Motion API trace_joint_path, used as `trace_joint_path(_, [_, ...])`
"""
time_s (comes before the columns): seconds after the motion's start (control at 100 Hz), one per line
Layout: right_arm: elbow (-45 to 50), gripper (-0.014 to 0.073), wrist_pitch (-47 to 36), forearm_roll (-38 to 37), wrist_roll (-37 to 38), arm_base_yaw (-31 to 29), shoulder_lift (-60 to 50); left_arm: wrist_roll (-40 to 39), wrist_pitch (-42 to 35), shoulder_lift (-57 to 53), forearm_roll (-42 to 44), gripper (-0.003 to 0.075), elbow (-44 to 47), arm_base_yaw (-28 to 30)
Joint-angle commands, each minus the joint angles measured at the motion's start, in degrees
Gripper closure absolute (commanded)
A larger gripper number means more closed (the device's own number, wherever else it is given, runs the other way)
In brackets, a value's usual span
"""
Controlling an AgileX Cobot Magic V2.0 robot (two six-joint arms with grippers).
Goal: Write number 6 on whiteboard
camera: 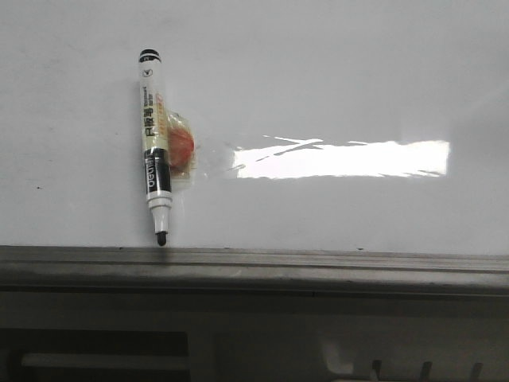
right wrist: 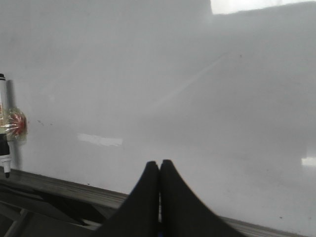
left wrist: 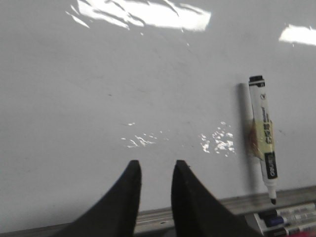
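Your whiteboard [camera: 318,87] fills the upper two thirds of the front view, glossy and white, and you can see no drawn figure on it in any view. A bright strip of glare [camera: 342,159] lies across its middle right. Its grey edge rail [camera: 254,267] runs the full width along the lower third of the frame.

On the left of the front view a marker pen [camera: 154,143] stands nearly upright against the board, uncapped, its black tip pointing down and touching or just above the rail. A crumpled piece of clear tape with an orange-red patch [camera: 180,147] sits at the pen's right side.

In the left wrist view you see more markers [left wrist: 289,219] lying at the lower right corner, below the rail.

Your left gripper [left wrist: 156,177] has its fingers a narrow gap apart and holds nothing. Your right gripper [right wrist: 159,170] has its fingers pressed together, with nothing between them.
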Motion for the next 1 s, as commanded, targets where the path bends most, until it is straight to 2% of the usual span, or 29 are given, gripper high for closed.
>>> trace_joint_path(0.0, [-3.25,0.0568,-2.78,0.21,-1.83,1.79,1.89,1.55,-0.37,6.66,-1.60,0.0395,-5.39,-4.08])
trace_joint_path(0.05, [-3.48,0.0506,-2.65,0.21,-2.85,3.60,2.14,2.60,-0.27,9.16,-2.09,0.0367,-6.49,-6.40])
trace_joint_path(0.2, [-3.63,0.0208,0.58,0.21,-4.12,8.10,4.61,3.05,-3.43,17.08,-4.82,0.0360,-7.84,-16.16])
trace_joint_path(0.27, [-3.63,0.0141,1.49,0.21,-4.12,8.69,5.86,3.05,-7.50,20.26,-8.74,0.0361,-7.84,-20.66])
trace_joint_path(0.45, [-3.63,0.0137,-0.14,0.21,-4.12,8.69,6.56,3.05,-19.34,27.88,-15.17,0.0360,-7.84,-30.78])
trace_joint_path(0.55, [-3.63,0.0137,-0.65,0.21,-4.12,8.69,6.56,3.05,-23.59,32.31,-16.84,0.0360,-7.84,-33.97])
trace_joint_path(0.87, [-3.63,0.0151,-1.61,0.21,-4.12,8.69,6.56,3.05,-29.35,40.46,-21.88,0.0365,-7.84,-34.92])
trace_joint_path(0.99, [-3.63,0.0168,-1.72,0.21,-4.12,8.69,6.56,3.05,-30.62,42.29,-21.88,0.0423,-7.84,-34.92])
